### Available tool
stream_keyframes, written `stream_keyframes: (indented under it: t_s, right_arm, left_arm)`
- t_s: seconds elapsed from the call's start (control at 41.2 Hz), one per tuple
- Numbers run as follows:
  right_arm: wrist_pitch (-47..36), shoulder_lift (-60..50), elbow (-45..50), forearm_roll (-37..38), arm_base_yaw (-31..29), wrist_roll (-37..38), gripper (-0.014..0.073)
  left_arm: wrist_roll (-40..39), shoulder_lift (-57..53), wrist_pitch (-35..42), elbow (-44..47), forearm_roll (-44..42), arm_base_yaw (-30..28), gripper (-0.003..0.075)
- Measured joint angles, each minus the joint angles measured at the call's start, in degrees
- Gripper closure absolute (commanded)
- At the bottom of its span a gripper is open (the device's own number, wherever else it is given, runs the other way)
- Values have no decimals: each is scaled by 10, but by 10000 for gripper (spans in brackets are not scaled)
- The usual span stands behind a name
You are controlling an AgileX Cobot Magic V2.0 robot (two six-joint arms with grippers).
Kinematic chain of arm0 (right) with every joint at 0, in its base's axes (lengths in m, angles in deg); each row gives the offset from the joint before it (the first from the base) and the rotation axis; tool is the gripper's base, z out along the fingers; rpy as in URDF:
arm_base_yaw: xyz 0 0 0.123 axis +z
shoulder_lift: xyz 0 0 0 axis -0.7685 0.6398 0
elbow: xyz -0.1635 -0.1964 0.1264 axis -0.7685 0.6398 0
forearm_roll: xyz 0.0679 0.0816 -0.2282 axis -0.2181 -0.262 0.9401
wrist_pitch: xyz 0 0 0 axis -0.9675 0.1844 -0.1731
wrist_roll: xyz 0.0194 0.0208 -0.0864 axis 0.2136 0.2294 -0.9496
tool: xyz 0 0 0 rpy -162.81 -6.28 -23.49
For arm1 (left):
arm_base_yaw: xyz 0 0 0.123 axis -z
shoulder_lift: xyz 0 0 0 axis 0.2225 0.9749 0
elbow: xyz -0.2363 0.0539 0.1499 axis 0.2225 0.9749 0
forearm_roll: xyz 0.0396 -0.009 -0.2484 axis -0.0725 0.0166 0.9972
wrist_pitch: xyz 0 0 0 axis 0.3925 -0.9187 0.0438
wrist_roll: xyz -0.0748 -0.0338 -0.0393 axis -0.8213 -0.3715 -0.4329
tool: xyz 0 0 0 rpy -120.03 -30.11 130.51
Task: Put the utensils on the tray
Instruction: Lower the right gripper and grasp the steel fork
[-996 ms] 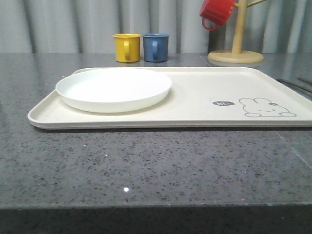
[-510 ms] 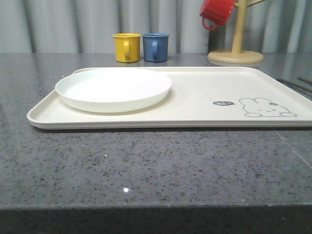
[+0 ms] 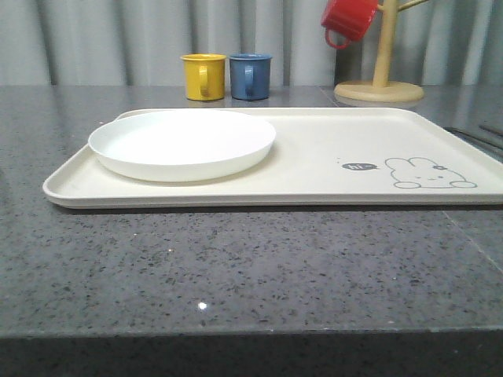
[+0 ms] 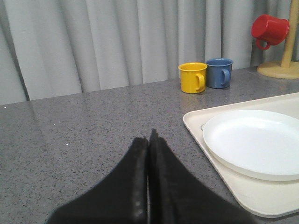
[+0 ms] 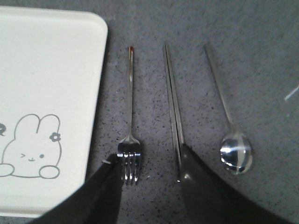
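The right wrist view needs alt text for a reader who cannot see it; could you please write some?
The open right gripper hovers over a steel fork, with one finger near its tines and the other by a pair of chopsticks. A long-handled spoon lies beyond them on the grey speckled counter. On the fork's other side is the cream tray with its rabbit drawing.

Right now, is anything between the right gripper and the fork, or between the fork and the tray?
Nothing visible. The open right gripper hangs over the fork, and only bare countertop separates the fork from the tray edge beside it.
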Motion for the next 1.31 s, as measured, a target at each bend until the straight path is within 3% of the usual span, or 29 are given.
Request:
stream_keyframes:
  t_s: [0.194,0.388,0.874,1.117,1.311]
  right_arm:
    - [82,169,-124,0,4,0,269]
    - [111,290,-202,0,14,0,269]
    - [107,391,-229,-2,25,0,273]
    - [105,398,-229,-2,26,0,487]
    - [105,398,-229,-2,26,0,606]
  left_arm:
    - [0,0,0,0,0,0,733]
    - [0,0,0,0,0,0,733]
    - [0,0,0,1,0,0,733]
    - [0,0,0,1,0,0,733]
    - [0,0,0,1,0,0,733]
